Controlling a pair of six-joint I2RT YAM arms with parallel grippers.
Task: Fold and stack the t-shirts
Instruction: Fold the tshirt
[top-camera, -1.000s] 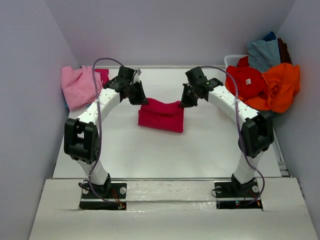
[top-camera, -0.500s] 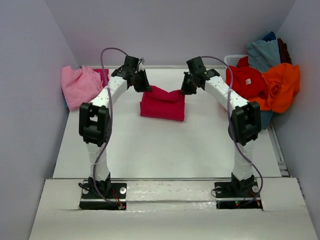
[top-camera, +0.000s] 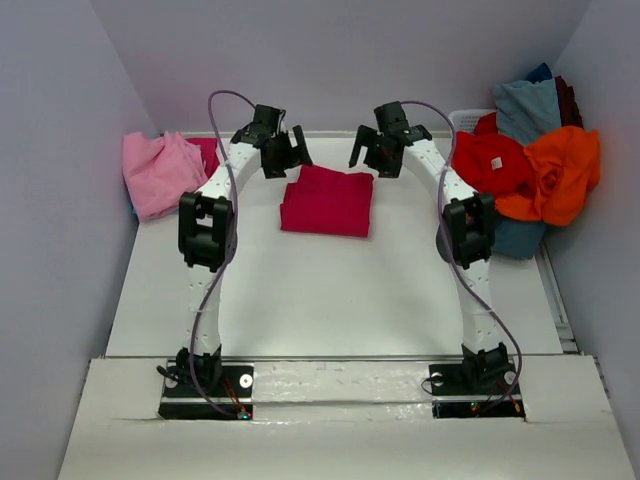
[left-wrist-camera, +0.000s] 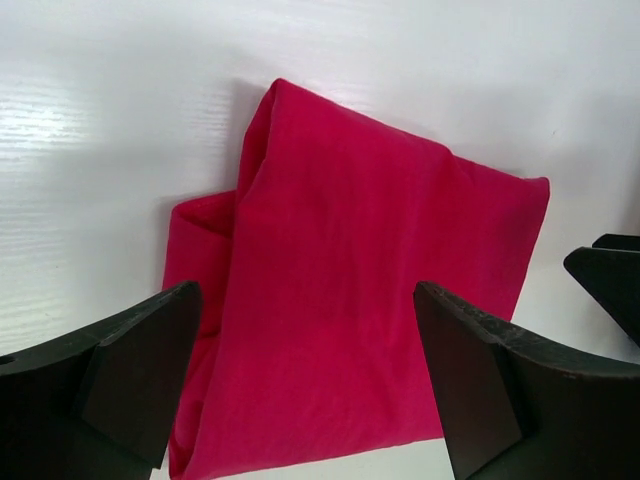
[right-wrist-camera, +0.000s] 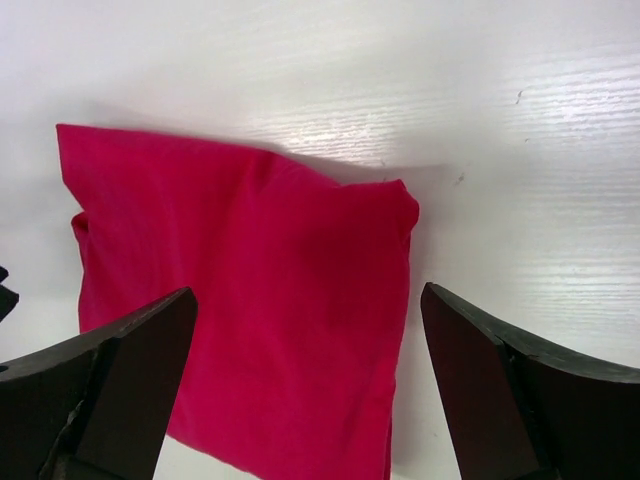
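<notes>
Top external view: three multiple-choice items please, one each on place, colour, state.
1. Where is the crimson t-shirt? A. Folded on the table. B. Held in the air. C. Draped over an arm.
2. Colour of the far-left t-shirt? A. Teal. B. Light pink. C. Orange.
3. The left tool and right tool are: A. Shut on cloth. B. Open, empty. C. One shut.
Answers: A, it lies flat mid-table; B, plain from above; B, both wrist views show jaws apart, gripping nothing.
</notes>
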